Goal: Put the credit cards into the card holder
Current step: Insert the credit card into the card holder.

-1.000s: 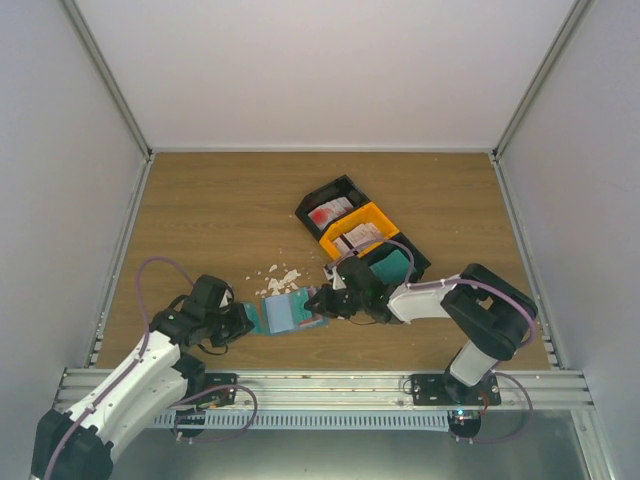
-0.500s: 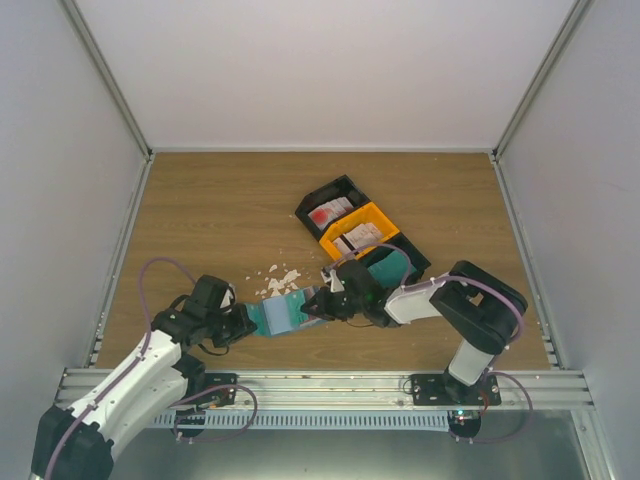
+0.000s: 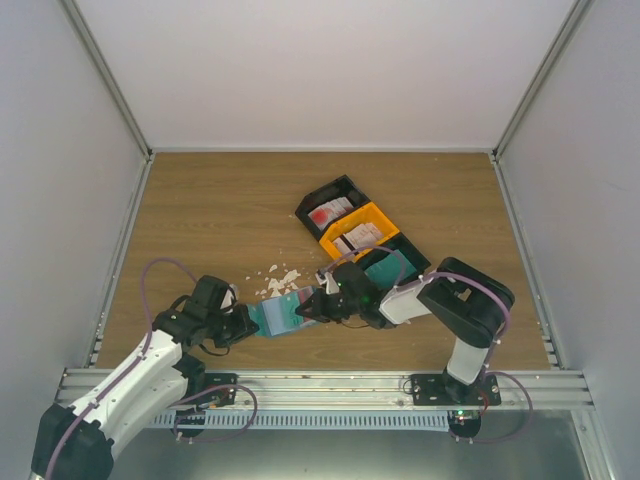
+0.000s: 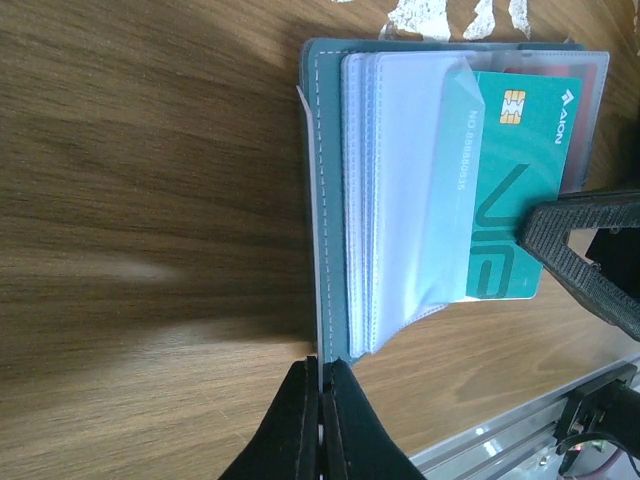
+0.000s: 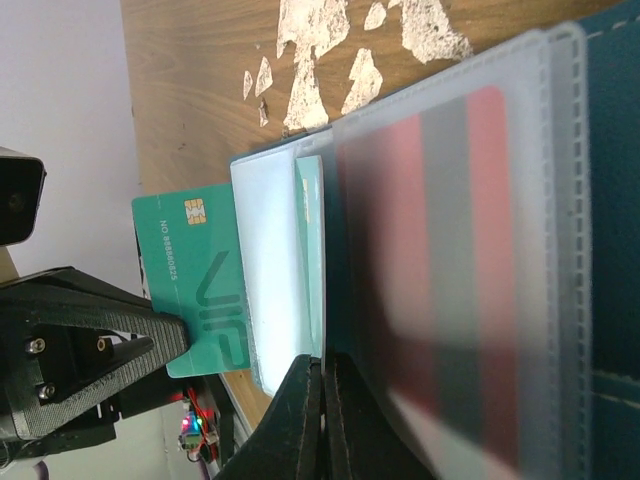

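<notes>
Worktop (image 4: 150, 200) as I see it while driving the two arms. Left end effector (image 4: 320, 372): fingers pressed together on the near corner of the card holder (image 4: 330, 200), with the thin pale edge of a green card caught between the tips. Right end effector (image 5: 320, 368): fingers also pressed together, tips at the near edge of the clear sleeves (image 5: 275, 280); I cannot tell whether a sleeve is pinched between them. From above, the two end effectors meet the card holder from opposite sides, the left one at its left edge and the right one at its right edge. The card holder lies open on the worktop between the arms, toward the near edge, just beside the white scraps (image 5: 320, 30). It has a blue-teal cover with a stitched border and a fanned stack of clear sleeves. Another green card (image 4: 515, 180) with a gold chip sits partly under a raised sleeve, its other part bare. In the left wrist view a black ribbed finger of the right end effector lies against the green card's bare edge. In the right wrist view the black body of the left end effector reaches its own green card's lower corner. I cannot tell whether the right one grips the other green card. A frosted sleeve close to the right wrist camera shows a red card (image 5: 450, 250) with grey bands. Beyond the card holder, to the right, three trays stand in a row. The black tray (image 3: 320, 193) holds red-and-white cards, the orange tray (image 3: 385, 214) whitish ones, and the second black tray (image 3: 420, 262) a teal one.
</notes>
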Action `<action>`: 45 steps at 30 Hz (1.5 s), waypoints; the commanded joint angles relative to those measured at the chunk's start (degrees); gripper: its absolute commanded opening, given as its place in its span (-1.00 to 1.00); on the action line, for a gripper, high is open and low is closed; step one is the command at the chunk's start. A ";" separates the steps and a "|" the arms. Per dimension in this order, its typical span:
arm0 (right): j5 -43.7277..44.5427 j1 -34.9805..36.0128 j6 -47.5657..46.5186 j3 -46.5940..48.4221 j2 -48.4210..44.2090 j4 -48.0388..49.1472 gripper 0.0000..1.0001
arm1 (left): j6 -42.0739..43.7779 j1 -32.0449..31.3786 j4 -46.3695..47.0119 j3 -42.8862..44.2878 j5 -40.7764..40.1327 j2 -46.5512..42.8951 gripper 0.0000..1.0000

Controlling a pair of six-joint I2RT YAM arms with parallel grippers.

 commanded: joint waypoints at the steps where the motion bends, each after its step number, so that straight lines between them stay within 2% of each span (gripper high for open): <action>1: -1.60 1.49 0.37 0.90 2.09 0.36 -0.99 | 0.71 0.20 3.06 -0.92 1.49 0.07 -1.00; 8: -3.20 1.94 -0.38 2.25 4.22 0.19 -0.95 | 0.77 0.20 3.35 -1.01 1.66 0.14 -1.00; 19: -0.70 3.56 -3.83 5.95 4.37 -4.55 -0.71 | 0.89 0.24 3.56 -1.01 2.07 0.23 -1.00; 22: 1.97 4.18 -5.62 7.25 2.97 -8.89 -0.61 | 0.88 0.22 3.71 -0.97 2.10 0.23 -1.00; 31: 13.87 7.94 -11.35 16.83 1.56 -29.13 -0.12 | 0.88 0.22 4.76 -1.30 2.69 0.43 -1.00; 38: 20.55 11.39 -13.31 25.17 5.97 -39.87 -0.09 | 1.33 0.20 5.98 -1.90 3.52 1.34 -1.00; 45: 28.46 11.39 -12.97 24.89 0.89 -44.96 -0.05 | 0.86 0.20 5.35 -1.33 1.69 1.38 -1.00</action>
